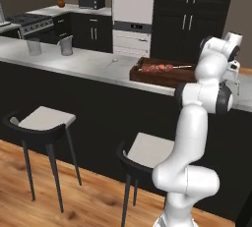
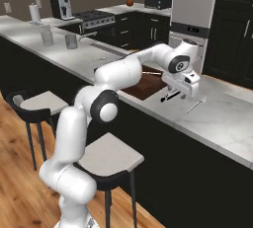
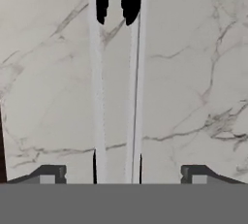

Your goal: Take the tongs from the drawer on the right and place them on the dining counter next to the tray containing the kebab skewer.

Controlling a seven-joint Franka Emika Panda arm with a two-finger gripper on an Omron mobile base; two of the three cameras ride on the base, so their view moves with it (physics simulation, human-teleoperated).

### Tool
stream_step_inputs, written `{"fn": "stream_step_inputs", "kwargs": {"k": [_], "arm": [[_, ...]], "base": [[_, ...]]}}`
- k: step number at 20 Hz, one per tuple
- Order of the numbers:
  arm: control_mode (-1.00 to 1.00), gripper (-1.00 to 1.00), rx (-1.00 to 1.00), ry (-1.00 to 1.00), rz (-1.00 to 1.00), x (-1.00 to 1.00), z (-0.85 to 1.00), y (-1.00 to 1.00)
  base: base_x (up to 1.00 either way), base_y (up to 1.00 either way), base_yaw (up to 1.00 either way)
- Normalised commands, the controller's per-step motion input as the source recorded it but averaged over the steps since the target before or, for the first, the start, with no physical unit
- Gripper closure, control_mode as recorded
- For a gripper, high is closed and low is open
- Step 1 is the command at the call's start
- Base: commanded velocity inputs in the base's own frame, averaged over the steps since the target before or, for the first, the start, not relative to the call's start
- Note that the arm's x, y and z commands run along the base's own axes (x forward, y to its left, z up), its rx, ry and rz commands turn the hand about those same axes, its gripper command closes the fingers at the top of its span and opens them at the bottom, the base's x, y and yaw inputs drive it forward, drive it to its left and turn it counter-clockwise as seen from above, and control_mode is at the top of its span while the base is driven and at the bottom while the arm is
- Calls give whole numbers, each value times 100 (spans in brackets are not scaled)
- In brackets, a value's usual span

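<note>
The silvery tongs lie flat on the pale marble dining counter, their two slim arms running side by side. My gripper hangs just above them, open, with one fingertip far out on each side and neither touching the metal. From the right base view the tongs rest just right of the dark wooden tray, below my gripper. The tray holds the kebab skewer. The drawer is out of view.
Two grey cups stand at the far left of the dining counter, and a small utensil lies left of the tray. Two black stools with pale seats stand in front of the counter.
</note>
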Motion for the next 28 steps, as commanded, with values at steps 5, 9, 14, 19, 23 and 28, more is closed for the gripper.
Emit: {"fn": "stream_step_inputs", "kwargs": {"k": [5,9,14,19,23,28], "arm": [[-100,-100,0,0,-3,-3,29,-3],[-100,-100,0,0,0,-6,37,-5],[-100,-100,0,-6,0,-27,41,0],[-100,-100,-2,-7,-2,-55,19,3],[-100,-100,-7,-15,-11,-71,6,9],[-100,-100,-13,-13,-12,-71,6,16]], "base": [[0,0,0],[0,0,0],[0,0,0],[0,0,0],[0,0,0],[0,0,0]]}}
